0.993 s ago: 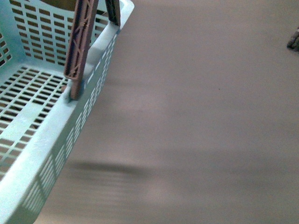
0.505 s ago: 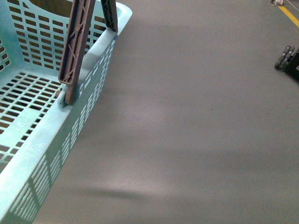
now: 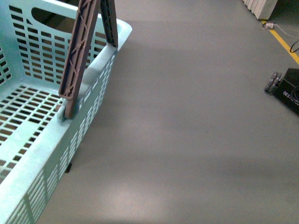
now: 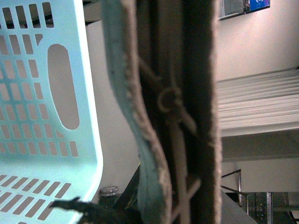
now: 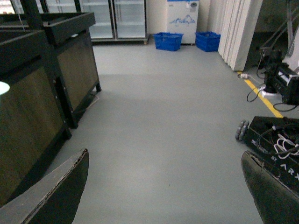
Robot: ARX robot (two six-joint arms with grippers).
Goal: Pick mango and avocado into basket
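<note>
Grey floor (image 3: 187,116) fills the front view, and the basket (image 3: 42,154) is seen at its left edge with the handle (image 3: 79,56) raised. No fruit is seen in the part of it that shows. Neither mango nor avocado is shown in any view. The left hand (image 4: 174,116) appears to be clamped on the handle. The right hand (image 5: 163,196) is spread wide with nothing held. The step is judged to be bringing the basket to the fruit, which must be found next. Dark stands (image 5: 42,84), blue crates (image 5: 168,41) and a black case (image 3: 289,93) are seen around the room.
</note>
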